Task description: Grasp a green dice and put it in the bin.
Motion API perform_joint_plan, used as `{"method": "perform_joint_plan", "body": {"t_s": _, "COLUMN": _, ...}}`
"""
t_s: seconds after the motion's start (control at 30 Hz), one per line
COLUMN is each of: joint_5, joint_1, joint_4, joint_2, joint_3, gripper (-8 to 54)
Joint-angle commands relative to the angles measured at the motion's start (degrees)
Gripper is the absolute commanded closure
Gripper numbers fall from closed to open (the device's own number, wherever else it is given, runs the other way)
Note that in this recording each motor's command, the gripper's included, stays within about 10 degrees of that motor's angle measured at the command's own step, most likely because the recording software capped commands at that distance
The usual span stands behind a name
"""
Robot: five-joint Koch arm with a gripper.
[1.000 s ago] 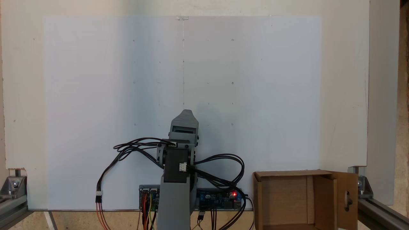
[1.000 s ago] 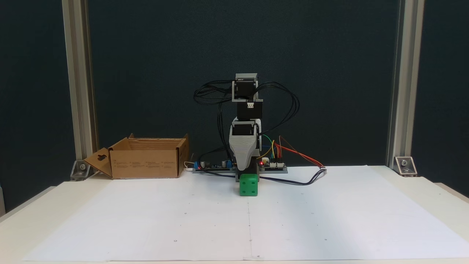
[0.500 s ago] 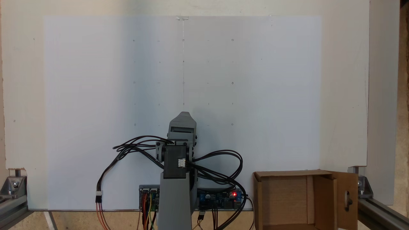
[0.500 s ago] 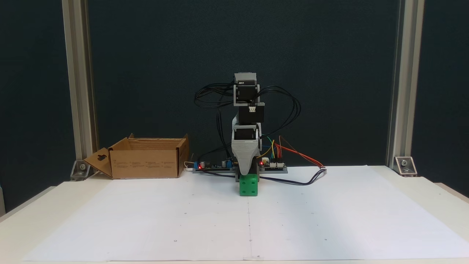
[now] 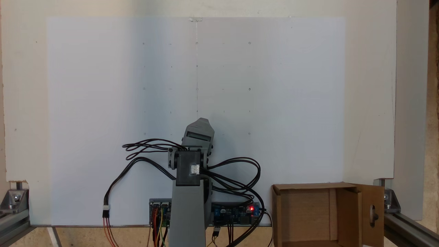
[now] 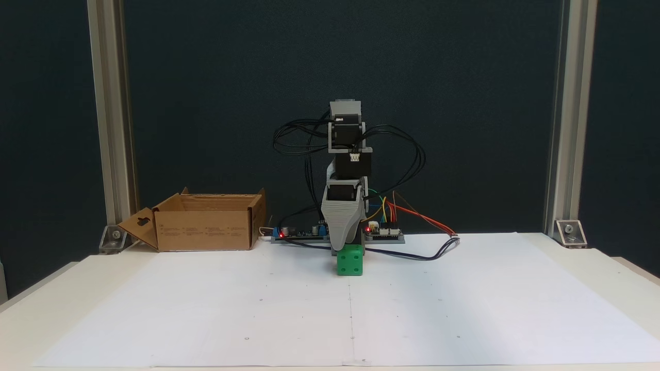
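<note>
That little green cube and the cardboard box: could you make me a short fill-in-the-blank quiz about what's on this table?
1. The dice on the white paper is ____ in colour.
2. The box is made of brown ____.
3. In the fixed view facing the arm, the box stands to the ____ of the dice.
4. The gripper hangs directly ____ the dice.

Missing words: green; cardboard; left; above
</note>
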Motion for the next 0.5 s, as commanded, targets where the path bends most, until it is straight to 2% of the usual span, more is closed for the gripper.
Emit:
{"method": "perform_joint_plan", "body": {"t_s": 0.0, "joint_5": 2.7, "joint_1": -0.1, "joint_4": -0.8, "joint_2": -0.7, "joint_3": -0.9, "gripper": 3.2}}
{"method": "perform_joint_plan", "body": {"t_s": 0.2, "joint_5": 2.2, "joint_1": -1.4, "joint_4": -2.7, "joint_2": -1.8, "joint_3": -0.9, "gripper": 3.1}}
{"method": "perform_joint_plan", "body": {"t_s": 0.47, "joint_5": -5.7, "joint_1": -2.0, "joint_4": -2.5, "joint_2": -3.6, "joint_3": -0.3, "gripper": 2.5}}
